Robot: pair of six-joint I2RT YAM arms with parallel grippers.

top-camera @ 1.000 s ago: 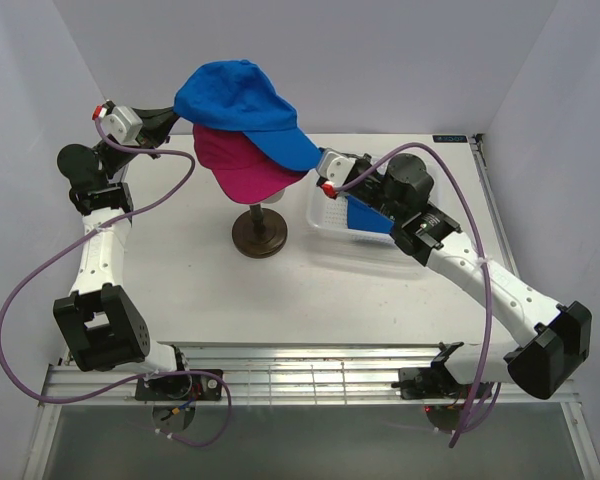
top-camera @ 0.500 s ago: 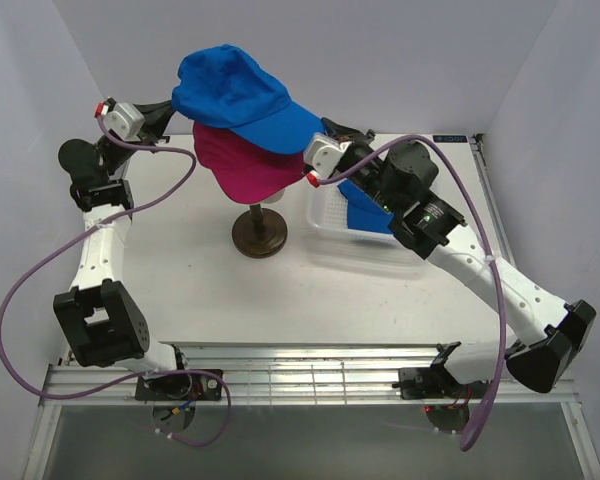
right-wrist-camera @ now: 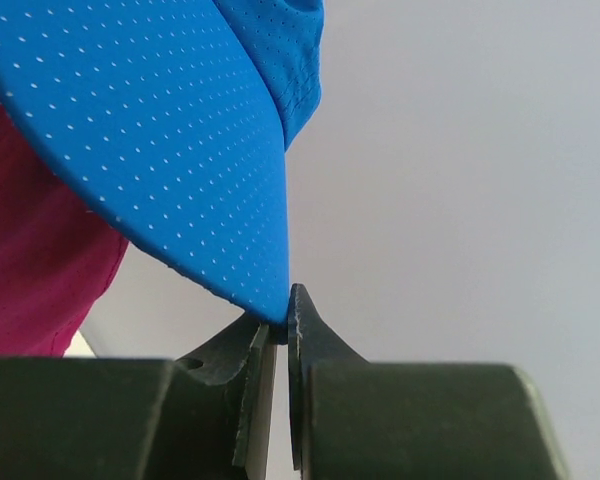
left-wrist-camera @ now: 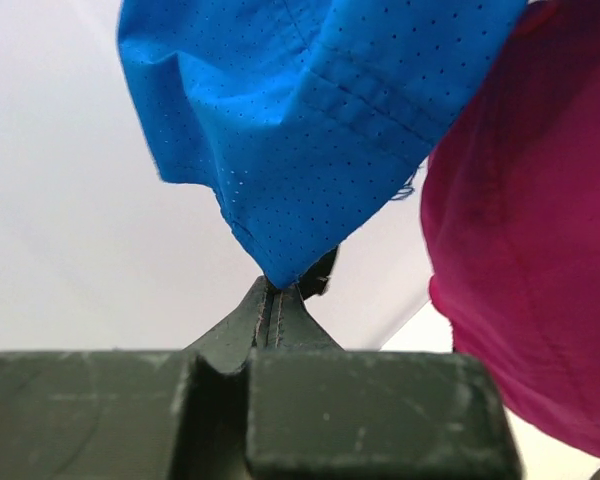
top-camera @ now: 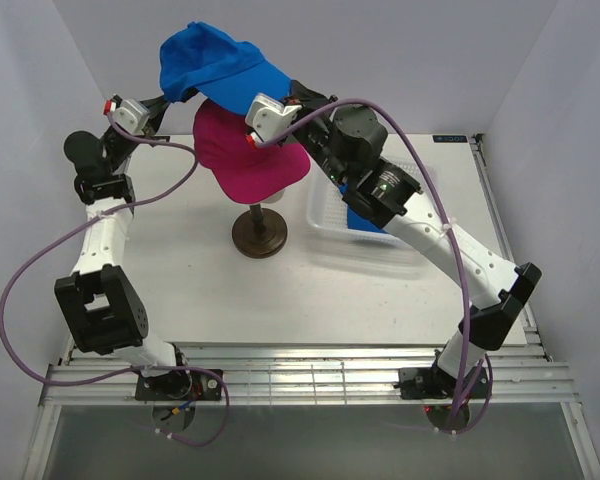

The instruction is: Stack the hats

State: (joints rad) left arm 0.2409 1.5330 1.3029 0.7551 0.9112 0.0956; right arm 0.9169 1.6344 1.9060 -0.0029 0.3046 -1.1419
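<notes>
A bright blue hat (top-camera: 212,62) hangs in the air between both arms, above a magenta-pink hat (top-camera: 248,160) that sits on the stand-mounted head. My left gripper (top-camera: 166,101) is shut on the blue hat's back edge (left-wrist-camera: 310,110), its tips (left-wrist-camera: 277,292) pinching the cloth. My right gripper (top-camera: 288,90) is shut on the tip of the blue brim (right-wrist-camera: 160,140), nipped between its fingertips (right-wrist-camera: 285,322). The pink hat (left-wrist-camera: 530,220) shows to the right in the left wrist view and at the left edge (right-wrist-camera: 30,250) in the right wrist view. A second blue hat (top-camera: 366,218) lies in the basket.
The dark round stand (top-camera: 260,236) stands mid-table under the pink hat. A white perforated basket (top-camera: 325,226) sits to its right, partly under my right arm. Grey walls close in at the back and both sides.
My right gripper closed on the blue brim and rose up and to the left. The blue hat lifted off the pink hat and shifted left. The left gripper kept its grip.
</notes>
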